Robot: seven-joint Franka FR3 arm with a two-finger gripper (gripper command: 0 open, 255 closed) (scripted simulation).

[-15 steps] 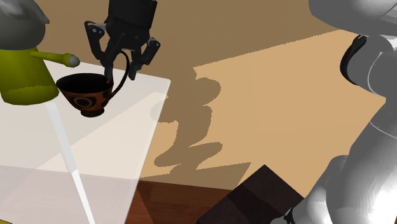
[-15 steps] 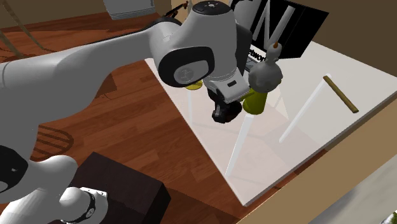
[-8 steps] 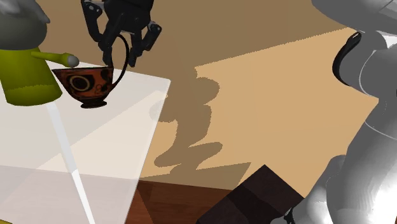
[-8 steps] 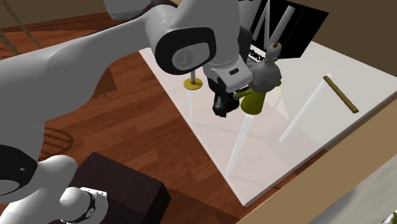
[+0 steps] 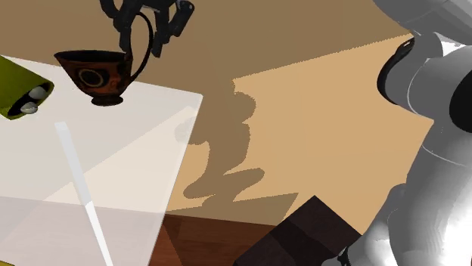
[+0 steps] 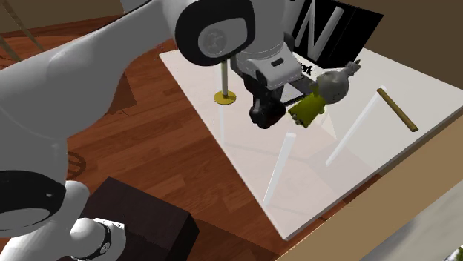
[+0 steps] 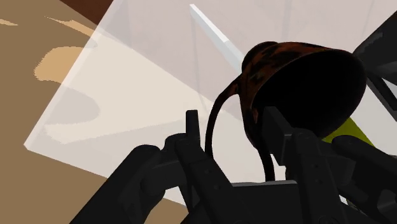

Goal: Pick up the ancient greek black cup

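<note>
One dark, reddish-brown cup (image 5: 94,74) with a ring mark on its side hangs upright from the black pincer (image 5: 144,39), which is clenched on the cup's thin looped handle (image 7: 216,121). In the wrist view the two fingers (image 7: 191,137) stand on either side of that loop, with the cup's dark mouth just beyond them. In the shoulder view the cup sits high in the picture, over the far part of the pale bench (image 5: 151,143) near its corner, and its foot looks clear of the surface. Towards that view's left a yellow-green toy figure lies tipped over, a little apart from the cup. A white bar (image 5: 79,189) lies across the bench nearer the camera. The dark stand (image 5: 302,234) shows at lower right, with the white arm (image 5: 431,121) above it. In the second exterior view the cup hangs beneath the hand, just beside the tipped figure. A thin post on a yellow base (image 6: 224,81) stands behind it. A brown stick (image 6: 397,109) lies well apart on the bench. An open black laptop with white markings (image 6: 326,26) rests at the back edge. The floor (image 6: 178,170) is brown wood.
</note>
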